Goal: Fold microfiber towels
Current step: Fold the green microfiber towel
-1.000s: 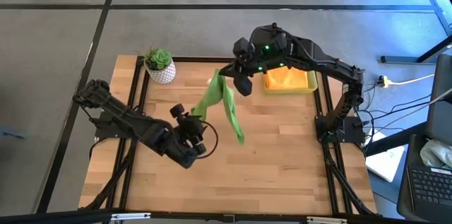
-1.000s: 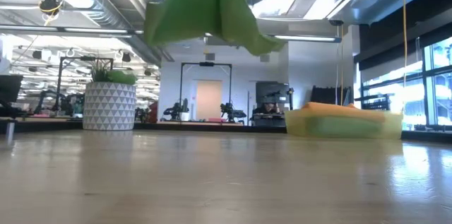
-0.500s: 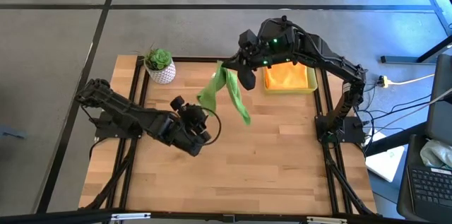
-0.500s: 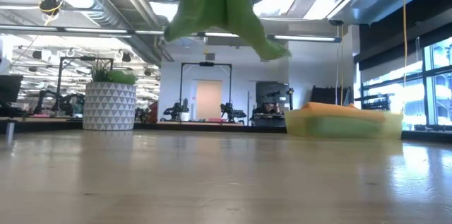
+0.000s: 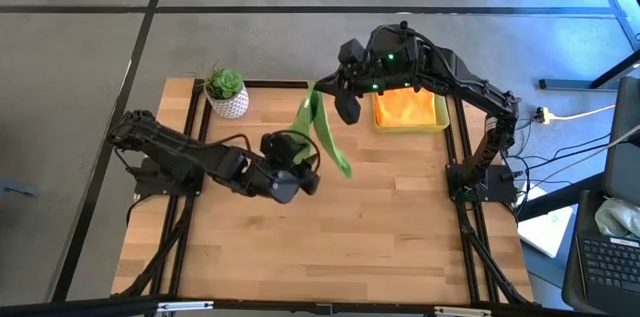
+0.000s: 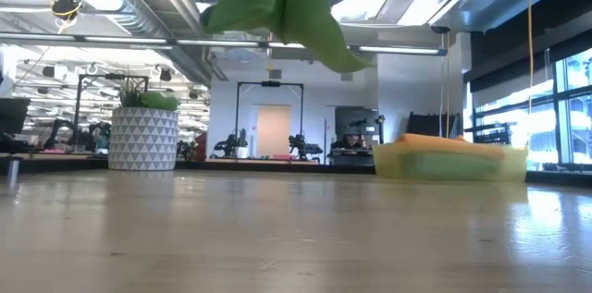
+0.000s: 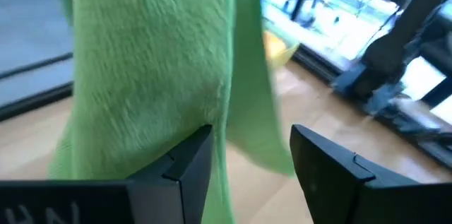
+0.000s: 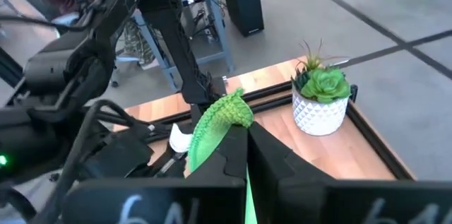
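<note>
Wooden planks formed the surface (image 5: 380, 217), framed by black rails, with a potted succulent (image 5: 226, 92) at one far corner and a yellow tray (image 5: 411, 113) holding an orange towel (image 5: 408, 105) at the other. High above the boards, the right gripper (image 5: 322, 95) was clamped shut on the top of the lime green towel (image 5: 322, 135), so the cloth hung free in a long, loosely bunched drape with its lower end clear of the surface; holding it aloft this way probably let gravity pull it straight and expose a hanging edge. The left gripper (image 5: 302, 153) sat just beside that drape, jaws partly open and holding nothing; its wrist view showed the green cloth (image 7: 152, 75) directly ahead of its fingers (image 7: 187, 164), seemingly lined up to catch a lower edge or corner. No teal towels were in view.
</note>
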Robot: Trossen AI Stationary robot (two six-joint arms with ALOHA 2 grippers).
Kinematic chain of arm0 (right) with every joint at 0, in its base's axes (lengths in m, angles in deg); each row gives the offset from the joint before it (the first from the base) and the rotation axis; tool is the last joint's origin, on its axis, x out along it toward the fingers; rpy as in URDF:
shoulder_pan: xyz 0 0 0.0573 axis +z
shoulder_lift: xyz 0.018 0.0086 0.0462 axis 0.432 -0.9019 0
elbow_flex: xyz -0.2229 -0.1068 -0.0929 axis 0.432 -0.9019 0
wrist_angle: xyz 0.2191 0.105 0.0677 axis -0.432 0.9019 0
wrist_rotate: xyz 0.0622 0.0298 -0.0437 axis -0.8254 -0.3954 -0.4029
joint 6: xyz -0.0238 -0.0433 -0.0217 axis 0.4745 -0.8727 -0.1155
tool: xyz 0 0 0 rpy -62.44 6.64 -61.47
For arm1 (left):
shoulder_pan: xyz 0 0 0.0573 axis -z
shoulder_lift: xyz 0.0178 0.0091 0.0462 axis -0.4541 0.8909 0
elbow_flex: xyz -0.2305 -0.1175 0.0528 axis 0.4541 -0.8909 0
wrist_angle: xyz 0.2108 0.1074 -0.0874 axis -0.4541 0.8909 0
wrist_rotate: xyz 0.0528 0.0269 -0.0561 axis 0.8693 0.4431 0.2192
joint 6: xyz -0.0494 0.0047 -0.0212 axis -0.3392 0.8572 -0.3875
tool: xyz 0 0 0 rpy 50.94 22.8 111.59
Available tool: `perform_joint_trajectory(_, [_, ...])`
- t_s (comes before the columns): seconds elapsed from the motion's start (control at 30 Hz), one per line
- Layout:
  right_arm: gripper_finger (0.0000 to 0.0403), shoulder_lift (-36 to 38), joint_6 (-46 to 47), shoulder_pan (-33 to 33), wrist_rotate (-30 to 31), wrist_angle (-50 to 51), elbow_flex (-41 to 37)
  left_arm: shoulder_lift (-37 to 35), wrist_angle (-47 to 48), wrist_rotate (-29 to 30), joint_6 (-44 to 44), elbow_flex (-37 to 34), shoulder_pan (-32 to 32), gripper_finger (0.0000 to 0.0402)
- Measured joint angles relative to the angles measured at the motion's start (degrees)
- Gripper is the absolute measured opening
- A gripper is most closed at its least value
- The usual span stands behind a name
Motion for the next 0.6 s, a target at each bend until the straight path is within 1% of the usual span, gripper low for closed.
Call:
perform_joint_trajectory(0.13, [0.0003,0.0,-1.7,0.0,-0.1,0.0,0.0,0.0,-2.0,-2.0,1.6,0.0,-2.4,0.0183])
perform_joint_trajectory(0.27, [0.0004,0.0,-1.7,0.0,-1.9,0.1,0.0,0.0,-2.5,1.4,3.4,0.0,-4.6,0.0183])
perform_joint_trajectory(0.33, [0.0004,0.0,-1.8,0.3,-1.9,0.2,0.0,0.0,-5.4,3.1,6.1,0.0,-5.5,0.0183])
perform_joint_trajectory(0.4, [0.0004,0.0,-2.7,0.6,-2.0,0.8,0.0,0.0,-8.2,3.3,9.2,0.0,-6.4,0.0183])
perform_joint_trajectory(0.47, [0.0004,0.0,-3.5,0.9,-2.0,1.7,0.0,0.0,-10.2,3.7,11.8,0.0,-7.4,0.0183])
perform_joint_trajectory(0.6, [0.0005,0.3,-6.0,0.9,-3.5,5.5,-0.1,-0.6,-12.8,6.8,15.0,0.1,-8.9,0.0183])
